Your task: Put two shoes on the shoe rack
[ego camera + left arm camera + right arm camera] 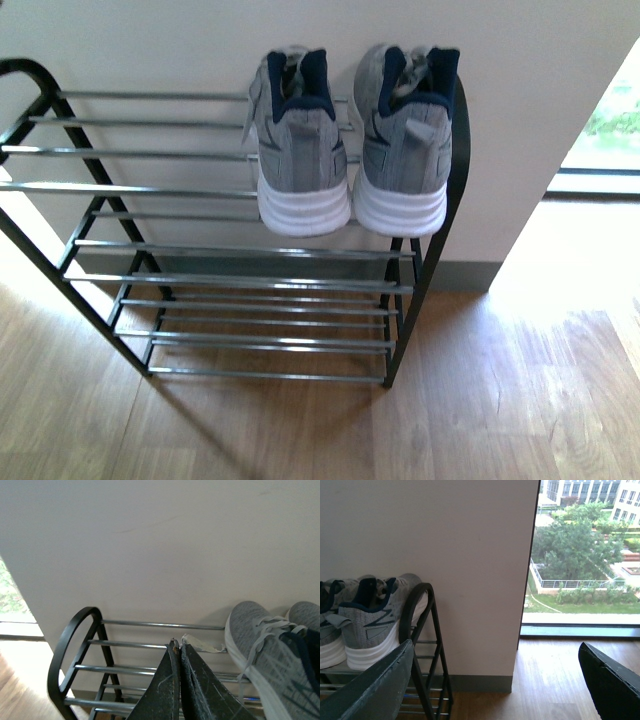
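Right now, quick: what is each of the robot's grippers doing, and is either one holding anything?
Left gripper: closed, with nothing visible between its fingers.
Right gripper: open wide, empty.

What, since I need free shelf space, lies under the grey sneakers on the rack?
The top-tier rods of the shoe rack carry the sneakers; below them the lower tiers show only bare rods, then wood floor. The rod stretches directly beneath the soles are covered.
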{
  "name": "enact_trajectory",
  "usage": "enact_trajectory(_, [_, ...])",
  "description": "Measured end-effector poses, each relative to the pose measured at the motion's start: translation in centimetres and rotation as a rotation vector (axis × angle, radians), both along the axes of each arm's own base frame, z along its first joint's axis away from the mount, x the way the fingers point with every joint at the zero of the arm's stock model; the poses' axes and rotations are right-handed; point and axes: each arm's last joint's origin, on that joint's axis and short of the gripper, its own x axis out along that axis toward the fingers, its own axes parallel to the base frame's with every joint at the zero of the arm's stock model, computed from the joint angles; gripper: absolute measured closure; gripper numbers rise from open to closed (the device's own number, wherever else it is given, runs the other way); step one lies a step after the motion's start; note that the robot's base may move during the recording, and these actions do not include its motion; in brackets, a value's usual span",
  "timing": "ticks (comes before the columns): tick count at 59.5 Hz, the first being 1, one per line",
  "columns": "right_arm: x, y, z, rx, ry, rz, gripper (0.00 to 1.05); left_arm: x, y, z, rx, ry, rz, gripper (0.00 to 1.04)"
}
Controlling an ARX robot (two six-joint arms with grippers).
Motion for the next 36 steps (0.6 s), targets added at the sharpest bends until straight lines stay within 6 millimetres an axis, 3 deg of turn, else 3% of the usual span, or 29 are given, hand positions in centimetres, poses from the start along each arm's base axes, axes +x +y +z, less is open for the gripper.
enact_trajectory(19, [0.0,0.0,0.0,0.000,0.000,0.000,0.09,-5.2,4.0,-1.3,0.003,0.000,0.009,1.04])
enact_trajectory(36, [0.0,0.0,0.0,0.000,0.000,0.000,0.09,-7.7,5.1,-2.6,0.003,0.006,0.010,1.04])
